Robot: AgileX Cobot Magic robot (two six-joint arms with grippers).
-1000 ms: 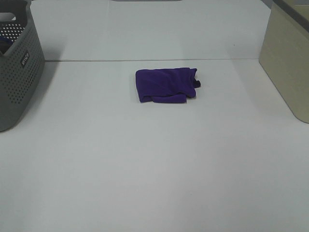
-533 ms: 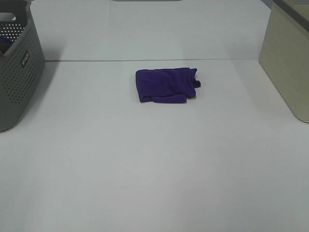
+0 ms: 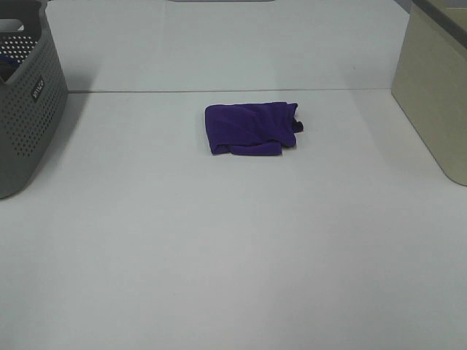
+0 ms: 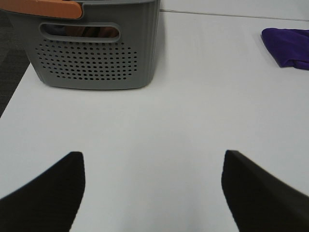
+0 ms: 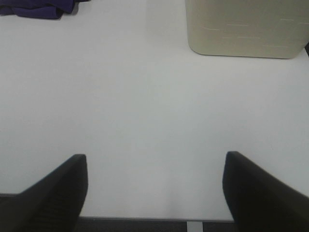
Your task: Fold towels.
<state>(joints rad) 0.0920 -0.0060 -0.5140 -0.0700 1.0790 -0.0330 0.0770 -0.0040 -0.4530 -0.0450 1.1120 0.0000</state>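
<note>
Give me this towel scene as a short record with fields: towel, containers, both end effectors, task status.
towel: purple towel, folded into a compact bundle, lying on the white table
containers: grey perforated basket at the left edge; beige bin at the right edge
left end effector: open, empty, apart from the towel
right end effector: open, empty, apart from the towel
task status: towel looks folded; neither arm touches it

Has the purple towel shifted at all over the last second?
No. The purple towel lies at the same spot relative to the grey basket and the table seam.
</note>
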